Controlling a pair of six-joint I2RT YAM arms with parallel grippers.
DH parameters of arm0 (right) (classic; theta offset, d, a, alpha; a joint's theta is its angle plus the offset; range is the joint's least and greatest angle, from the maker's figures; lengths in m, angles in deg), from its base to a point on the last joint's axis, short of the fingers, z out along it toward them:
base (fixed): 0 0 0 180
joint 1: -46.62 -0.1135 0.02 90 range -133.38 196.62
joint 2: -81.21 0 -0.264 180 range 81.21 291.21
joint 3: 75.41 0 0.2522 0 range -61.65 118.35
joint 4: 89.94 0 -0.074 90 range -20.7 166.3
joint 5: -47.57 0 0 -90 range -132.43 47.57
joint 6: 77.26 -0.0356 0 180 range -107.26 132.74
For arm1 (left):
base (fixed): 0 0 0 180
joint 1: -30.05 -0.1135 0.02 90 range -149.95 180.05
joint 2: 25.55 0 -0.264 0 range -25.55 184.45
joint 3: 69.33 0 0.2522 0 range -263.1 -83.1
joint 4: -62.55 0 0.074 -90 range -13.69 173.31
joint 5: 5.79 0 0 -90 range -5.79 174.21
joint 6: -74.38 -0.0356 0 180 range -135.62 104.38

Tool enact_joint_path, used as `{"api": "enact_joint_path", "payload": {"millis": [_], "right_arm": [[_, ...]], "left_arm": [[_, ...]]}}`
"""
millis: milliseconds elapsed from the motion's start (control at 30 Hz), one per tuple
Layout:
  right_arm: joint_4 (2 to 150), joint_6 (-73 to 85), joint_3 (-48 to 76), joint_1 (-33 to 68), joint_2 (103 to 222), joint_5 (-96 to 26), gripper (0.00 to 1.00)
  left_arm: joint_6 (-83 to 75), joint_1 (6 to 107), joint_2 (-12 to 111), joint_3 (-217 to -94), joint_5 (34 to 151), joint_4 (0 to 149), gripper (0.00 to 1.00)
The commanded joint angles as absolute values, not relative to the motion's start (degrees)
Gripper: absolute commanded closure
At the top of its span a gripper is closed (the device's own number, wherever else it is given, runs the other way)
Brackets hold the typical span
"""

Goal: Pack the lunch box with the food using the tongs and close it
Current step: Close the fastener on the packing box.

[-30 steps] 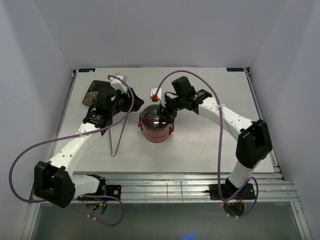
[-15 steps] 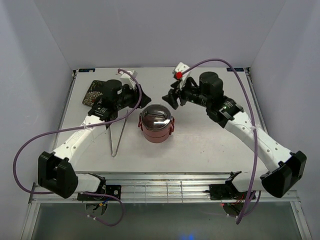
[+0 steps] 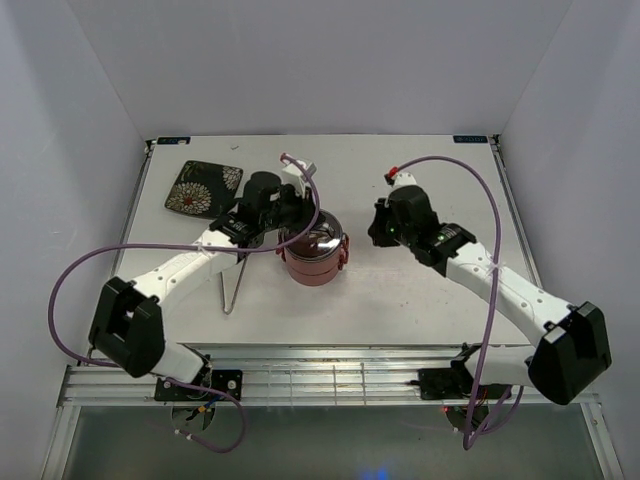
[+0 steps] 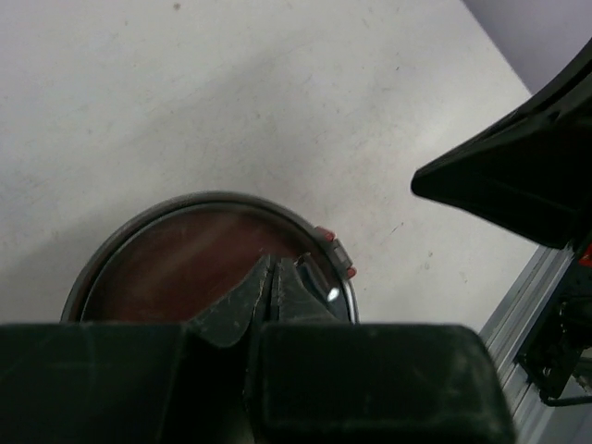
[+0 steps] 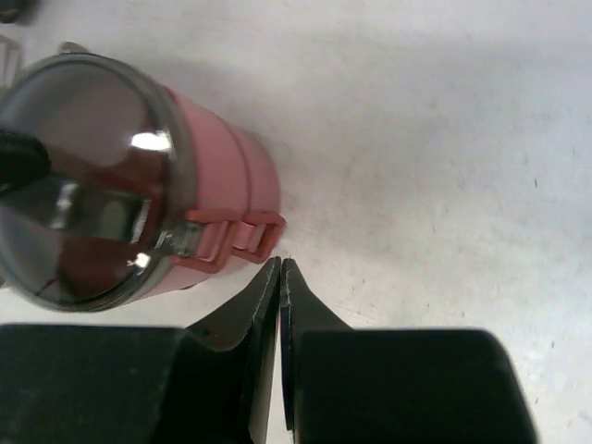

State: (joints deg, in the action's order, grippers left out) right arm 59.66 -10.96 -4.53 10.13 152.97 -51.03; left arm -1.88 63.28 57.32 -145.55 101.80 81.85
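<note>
White counter (image 3: 420, 300), white enclosure walls. Left end effector (image 4: 273, 280): fingers are seen pressed together with nothing visibly clamped, tips held right over the grey lid (image 4: 176, 268) of the lunch box (image 3: 312, 265); contact with the lid cannot be told. Right end effector (image 5: 279, 270): fingers likewise together, nothing held, positioned just beside the box's side handle (image 5: 236, 242), well above the counter. Lunch box is stood mid-counter between the two, lid on. Counted: one lunch box, two red bowls stacked, one grey lid. One pair of tongs (image 3: 230, 303) is laid flat left of the box, apart from it. One patterned plate (image 3: 200, 188) is sat rear left.
</note>
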Motion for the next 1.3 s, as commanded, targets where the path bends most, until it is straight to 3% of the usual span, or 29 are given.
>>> {"api": "enact_joint_path", "payload": {"millis": [0,400,533,667,1033,1267], "right_arm": [[54.9,-17.5,-1.5,10.0,156.5,-56.5,0.92],[44.2,-22.3,10.8,5.7,173.1,-61.6,0.92],[44.3,-21.7,16.3,4.1,178.6,-55.7,0.92],[56.5,-22.7,9.7,4.2,175.1,-46.5,0.92],[44.1,-26.0,7.3,6.5,173.8,-64.2,0.92],[49.0,-25.0,7.1,6.5,173.0,-57.1,0.92]], "left_arm": [[-2.2,63.9,56.4,-140.4,100.7,77.8,0.90],[-1.1,64.3,57.0,-131.2,100.1,69.4,0.95],[-0.9,64.3,57.4,-130.4,101.4,68.3,0.96],[-0.6,64.3,57.6,-129.6,102.4,67.8,0.98],[0.0,64.3,55.5,-130.7,101.5,69.3,1.00],[0.4,64.3,54.5,-131.6,101.1,70.9,1.00]]}}
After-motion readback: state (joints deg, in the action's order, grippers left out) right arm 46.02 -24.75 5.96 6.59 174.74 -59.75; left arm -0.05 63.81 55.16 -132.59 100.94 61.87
